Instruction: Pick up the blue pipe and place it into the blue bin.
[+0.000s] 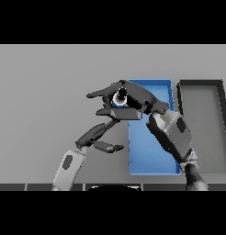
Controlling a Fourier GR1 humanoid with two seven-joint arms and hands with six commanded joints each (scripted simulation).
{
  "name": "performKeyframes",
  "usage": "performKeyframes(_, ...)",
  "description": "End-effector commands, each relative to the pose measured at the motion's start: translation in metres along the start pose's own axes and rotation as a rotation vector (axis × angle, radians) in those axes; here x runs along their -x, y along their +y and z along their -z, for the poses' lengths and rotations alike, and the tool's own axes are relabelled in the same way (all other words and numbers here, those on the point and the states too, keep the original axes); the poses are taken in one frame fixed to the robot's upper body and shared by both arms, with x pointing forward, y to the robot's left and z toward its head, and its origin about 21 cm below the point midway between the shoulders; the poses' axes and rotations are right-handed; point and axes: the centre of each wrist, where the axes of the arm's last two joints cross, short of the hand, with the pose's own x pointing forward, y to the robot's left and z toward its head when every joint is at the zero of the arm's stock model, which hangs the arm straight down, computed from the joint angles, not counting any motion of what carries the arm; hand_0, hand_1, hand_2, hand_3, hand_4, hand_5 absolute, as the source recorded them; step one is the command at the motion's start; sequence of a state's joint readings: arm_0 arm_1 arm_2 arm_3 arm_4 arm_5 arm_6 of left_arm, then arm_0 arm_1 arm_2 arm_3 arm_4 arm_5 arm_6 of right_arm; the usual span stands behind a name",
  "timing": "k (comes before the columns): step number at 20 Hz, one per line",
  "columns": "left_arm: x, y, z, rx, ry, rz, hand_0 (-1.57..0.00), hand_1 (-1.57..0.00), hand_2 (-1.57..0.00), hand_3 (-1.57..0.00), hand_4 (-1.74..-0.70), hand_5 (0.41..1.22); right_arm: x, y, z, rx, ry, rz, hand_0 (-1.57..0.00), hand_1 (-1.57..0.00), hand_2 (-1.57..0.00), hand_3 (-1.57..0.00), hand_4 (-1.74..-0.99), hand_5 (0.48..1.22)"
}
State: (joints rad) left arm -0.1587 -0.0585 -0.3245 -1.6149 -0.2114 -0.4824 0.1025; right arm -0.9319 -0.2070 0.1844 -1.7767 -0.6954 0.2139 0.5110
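Note:
The blue pipe [117, 103] is in my right hand [135, 100], whose fingers and thumb curl round it; its pale ring-shaped end faces up towards me. The hand holds it in the air over the left rim of the blue bin [151, 142], near the bin's far end. My right arm comes in from the lower right and crosses over the bin. My left hand [93, 136] is over the table just left of the bin, below the right hand, with its fingers relaxed and holding nothing.
A dark grey bin [204, 128] stands right of the blue bin, side by side with it. Bare grey table [41, 101] stretches to the left and behind.

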Motion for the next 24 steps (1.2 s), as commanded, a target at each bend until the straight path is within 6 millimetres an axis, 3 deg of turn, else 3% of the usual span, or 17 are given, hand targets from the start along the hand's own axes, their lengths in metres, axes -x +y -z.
performKeyframes(1,0.001,-0.002,-0.002,-0.001,0.002,-0.002,0.00,0.00,0.00,0.00,-0.90,0.433,-0.007,-0.009,0.000,0.069,-0.026,-0.017,-1.57,-1.57,-1.57,-1.57,-1.741,1.221)
performKeyframes(4,-0.001,0.000,0.000,0.002,0.023,0.015,0.00,0.00,0.00,0.00,-0.89,0.428,-0.030,-0.037,0.004,0.220,-0.009,-0.095,-1.57,-1.57,-1.57,-1.57,-1.741,1.221)
performKeyframes(6,-0.003,0.000,-0.002,-0.001,0.013,0.017,0.00,0.00,0.00,0.00,-0.89,0.421,-0.032,-0.061,-0.006,0.316,0.023,-0.097,-1.57,-1.57,-1.57,-1.57,-1.741,1.221)
performKeyframes(9,0.002,0.001,-0.005,-0.008,0.018,0.025,0.00,0.00,0.00,0.00,-0.88,0.411,-0.023,-0.095,-0.026,0.447,0.098,-0.138,-1.57,-1.57,-1.57,-1.57,-1.741,1.221)
performKeyframes(12,-0.001,0.005,-0.008,-0.016,0.003,0.041,0.00,0.00,0.00,0.00,-0.87,0.415,-0.002,-0.110,-0.059,0.538,0.179,-0.108,-1.57,-1.57,-1.57,-1.57,-1.741,1.221)
performKeyframes(18,0.001,-0.001,-0.004,0.001,0.016,0.018,0.00,0.00,0.00,0.00,-0.87,0.422,0.047,-0.106,-0.115,0.656,0.367,-0.047,-1.57,-1.57,-1.57,-1.57,-1.741,1.221)
performKeyframes(21,0.003,-0.002,-0.007,-0.011,0.012,0.012,0.00,0.00,0.00,0.00,-0.88,0.425,0.070,-0.089,-0.142,0.728,0.473,0.019,-1.57,-1.57,-1.57,-1.57,-1.741,1.221)
performKeyframes(24,-0.001,0.000,-0.010,-0.005,0.000,0.022,0.00,0.00,0.00,0.00,-0.88,0.427,0.083,-0.079,-0.156,0.807,0.574,0.036,-1.57,-1.57,-1.57,-1.57,-1.741,1.221)
